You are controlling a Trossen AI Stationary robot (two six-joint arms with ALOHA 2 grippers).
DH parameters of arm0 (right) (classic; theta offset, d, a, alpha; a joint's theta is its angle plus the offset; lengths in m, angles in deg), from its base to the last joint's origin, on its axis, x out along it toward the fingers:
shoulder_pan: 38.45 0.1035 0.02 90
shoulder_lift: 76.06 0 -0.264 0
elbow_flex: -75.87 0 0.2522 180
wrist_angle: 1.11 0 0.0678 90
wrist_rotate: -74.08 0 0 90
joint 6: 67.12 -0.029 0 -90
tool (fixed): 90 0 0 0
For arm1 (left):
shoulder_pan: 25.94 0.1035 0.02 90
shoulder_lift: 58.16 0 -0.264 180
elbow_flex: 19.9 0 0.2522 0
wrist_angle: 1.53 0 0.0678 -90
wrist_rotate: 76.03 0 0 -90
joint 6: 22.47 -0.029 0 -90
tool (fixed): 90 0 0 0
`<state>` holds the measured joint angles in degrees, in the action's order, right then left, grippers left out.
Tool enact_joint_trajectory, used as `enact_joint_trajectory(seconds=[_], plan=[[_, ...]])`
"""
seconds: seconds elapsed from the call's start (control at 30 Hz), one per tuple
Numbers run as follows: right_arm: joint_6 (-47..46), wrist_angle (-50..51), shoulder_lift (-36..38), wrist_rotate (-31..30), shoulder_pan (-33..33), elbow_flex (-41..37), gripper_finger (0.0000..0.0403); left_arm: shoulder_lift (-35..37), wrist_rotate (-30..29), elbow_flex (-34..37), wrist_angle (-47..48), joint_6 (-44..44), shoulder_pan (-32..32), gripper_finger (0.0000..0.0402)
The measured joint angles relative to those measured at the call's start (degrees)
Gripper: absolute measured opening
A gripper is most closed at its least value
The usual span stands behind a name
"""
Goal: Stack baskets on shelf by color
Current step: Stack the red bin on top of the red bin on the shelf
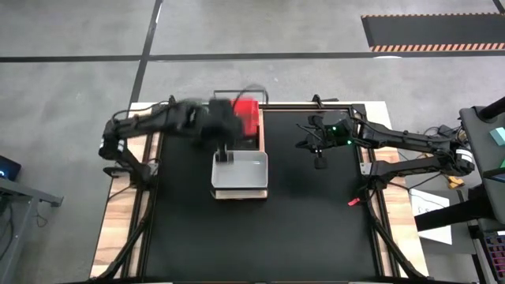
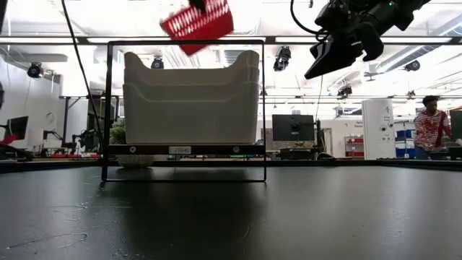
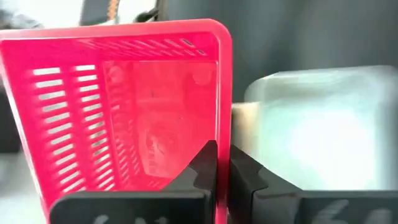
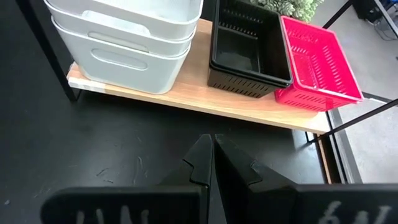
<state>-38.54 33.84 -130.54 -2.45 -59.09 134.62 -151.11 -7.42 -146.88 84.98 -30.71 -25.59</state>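
Baskets sit on the shelf (image 4: pixel 249 109), a light-wood plank with a thin dark wire frame that stands on the black worktop (image 1: pixel 316 221); in the right wrist view the white baskets (image 4: pixel 124 37) are nested at one end, the black baskets (image 4: pixel 245 50) nested beside them, and a red basket on the shelf (image 4: pixel 317 62) touches the black pair at the far end, with a green plant (image 4: pixel 298 6) behind. A second red basket (image 3: pixel 124 106) is in the air, tilted, clamped by its rim in the left hand (image 3: pixel 222 168), whose fingers are pinched narrow on the thin wall; in the low view it hangs above the frame's top bar, over the white stack. The right hand (image 4: pixel 211 162) hovers over bare worktop well apart from the shelf, fingers closed together and holding nothing.

Risks, as I judge them: the grip is on one thin wall only, so the basket can swing or slip out if the arm moves sharply; tilted as it is, a corner could catch the wire frame or land across the rim of the red basket below instead of nesting; a hard push could shove that basket off the plank's end.

Each red basket is bright plastic with slotted, vented sides and a rounded rim; light and somewhat flexible, I would guess.
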Motion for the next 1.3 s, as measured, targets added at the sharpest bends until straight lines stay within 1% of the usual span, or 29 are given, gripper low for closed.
enact_joint_trajectory(seconds=[0.1,0.17,0.27,0.37,0.5,0.63,0.97,1.07,1.3], plan=[[0.04,0.00,0.00,0.00,0.00,0.00,0.0011,-1.99,0.07,0.06,-0.23,-8.41,8.66,0.0000],[0.54,-0.03,0.00,0.00,0.00,0.00,0.0011,-4.52,0.64,0.07,-0.25,-12.32,13.71,0.0000],[0.68,-0.04,0.00,0.00,0.00,0.00,0.0011,-8.99,5.32,0.19,-0.51,-17.08,19.54,0.0000],[1.55,-0.19,0.00,-0.02,0.00,0.00,0.0011,-13.26,10.67,0.10,-2.30,-19.84,22.64,0.0000],[3.59,-0.91,0.00,-0.04,0.00,0.00,0.0011,-17.81,11.62,0.10,-1.68,-22.37,23.82,0.0000],[4.61,-1.03,-0.02,-0.04,0.00,0.37,0.0011,-20.12,11.65,0.06,-1.75,-23.70,24.36,0.0000],[5.21,-2.19,-0.02,-0.07,0.00,0.58,0.0011,-21.04,12.18,0.12,-5.52,-23.68,25.45,0.0000],[5.19,-2.19,-0.02,-0.07,0.00,0.58,0.0011,-21.04,12.33,0.24,-5.38,-23.70,25.99,0.0000],[4.94,-2.15,-0.02,-0.07,0.00,0.58,0.0011,-21.04,12.13,3.32,-7.73,-23.77,26.72,0.0000]])
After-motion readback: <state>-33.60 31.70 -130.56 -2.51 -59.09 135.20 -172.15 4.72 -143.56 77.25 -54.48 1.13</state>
